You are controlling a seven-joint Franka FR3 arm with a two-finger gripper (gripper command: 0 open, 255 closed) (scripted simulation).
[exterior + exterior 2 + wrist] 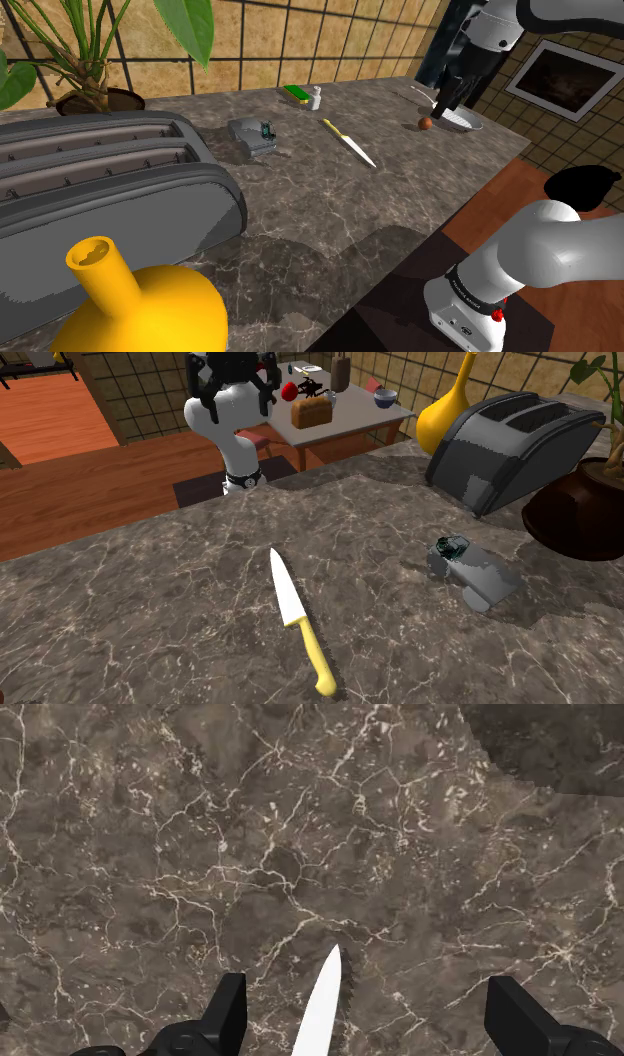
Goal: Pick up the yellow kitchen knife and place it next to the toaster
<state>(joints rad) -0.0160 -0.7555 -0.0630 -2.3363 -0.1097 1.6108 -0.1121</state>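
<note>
The knife (348, 141) lies flat on the dark marble counter (330, 230), yellow handle toward the wall and white blade toward the counter's front edge. In the second exterior view the knife (298, 620) lies near the middle, well to the left of the grey toaster (510, 437). The toaster (110, 185) fills the shoulder view's left. My gripper (447, 100) hangs high over the counter's right part, away from the knife. In the wrist view the gripper (365, 986) is open and the blade tip (322, 999) shows between the fingers, far below and untouched.
A small grey box-like thing (253, 137) lies between knife and toaster. A yellow vase (140, 310) stands by the toaster's near end, a potted plant (100, 100) behind it. A green pad (297, 93), a white bottle (315, 98), a frying pan and a brown ball (425, 123) sit farther back.
</note>
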